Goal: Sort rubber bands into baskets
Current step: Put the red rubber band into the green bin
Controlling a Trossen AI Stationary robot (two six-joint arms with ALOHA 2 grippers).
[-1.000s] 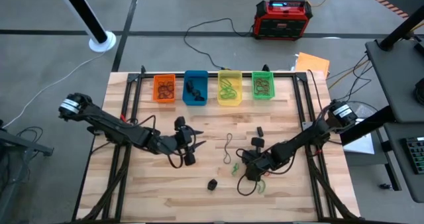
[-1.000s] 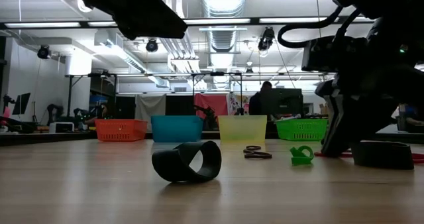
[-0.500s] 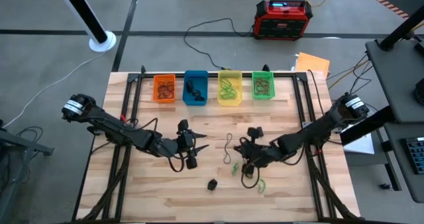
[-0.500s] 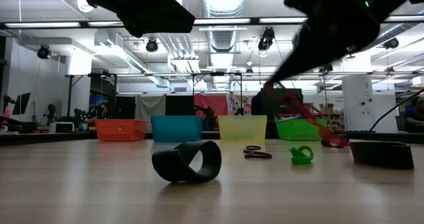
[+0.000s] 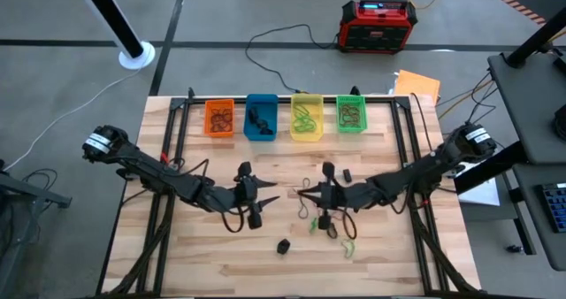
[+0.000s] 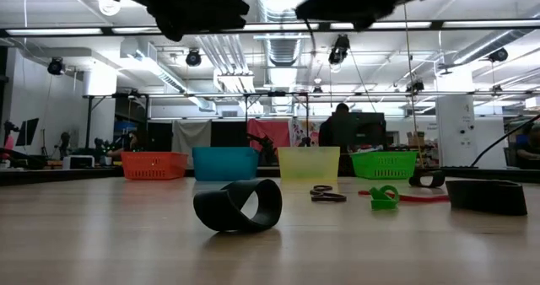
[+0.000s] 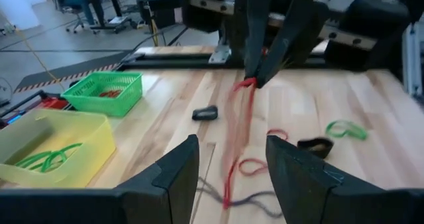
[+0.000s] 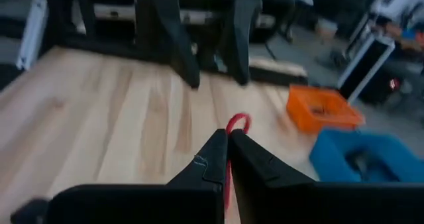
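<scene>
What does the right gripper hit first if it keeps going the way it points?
Likely the left gripper. The right gripper, shut on a red band, points across the table straight at it; nothing shows between them, though depth is unclear.

Four baskets stood in a row along the table's far edge, and both arms reached in toward the middle from opposite sides.

We saw the left gripper hanging left of centre and the right gripper just right of it, tips facing and near each other, a rubber band dangling from the right one's closed tips. Loose bands lay on the table nearer the front edge, below the right arm, with a small clump to their left. Behind the table, on the floor, sat a box. Each basket held bands.
</scene>
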